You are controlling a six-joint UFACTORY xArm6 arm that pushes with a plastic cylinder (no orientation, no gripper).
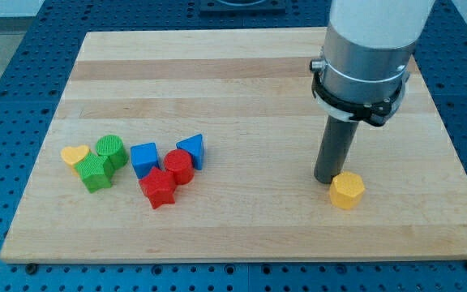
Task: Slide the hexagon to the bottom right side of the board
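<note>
The yellow hexagon (pixel 348 191) lies on the wooden board (pixel 242 81) at the view's lower right. My tip (pixel 327 179) rests on the board just left of and slightly above the hexagon, touching or nearly touching its upper left edge. The rod rises from there into the arm's grey and white body at the view's top right.
A cluster of blocks sits at the view's lower left: a yellow heart (pixel 75 156), a green cylinder (pixel 112 151), a green star-like block (pixel 96 172), a blue cube (pixel 144 158), a red cylinder (pixel 178 166), a red star (pixel 158 188), a blue triangle (pixel 192 150). The board's right edge lies beyond the hexagon.
</note>
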